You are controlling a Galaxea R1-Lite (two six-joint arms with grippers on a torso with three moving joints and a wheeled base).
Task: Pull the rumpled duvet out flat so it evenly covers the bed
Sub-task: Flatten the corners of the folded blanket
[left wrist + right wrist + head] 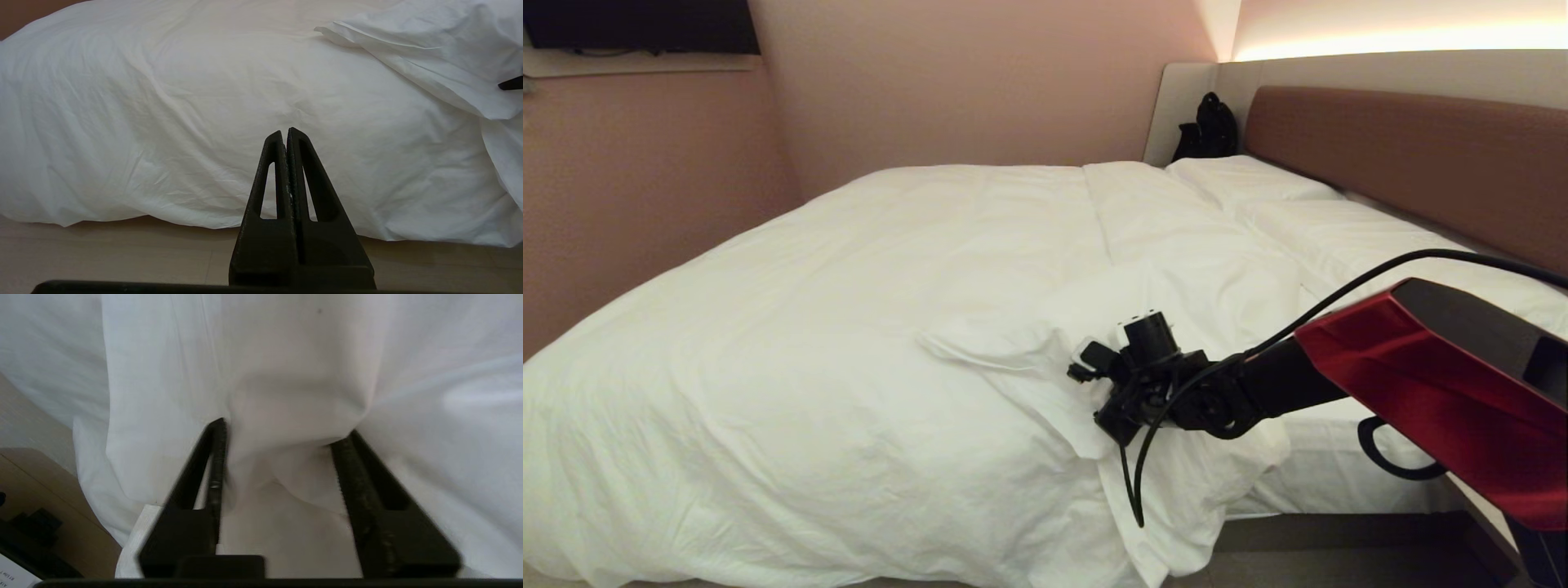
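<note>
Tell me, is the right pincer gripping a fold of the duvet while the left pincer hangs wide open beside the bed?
Not quite: the left pincer is shut, as the left wrist view shows. The right pincer does have a duvet fold between its fingers.
</note>
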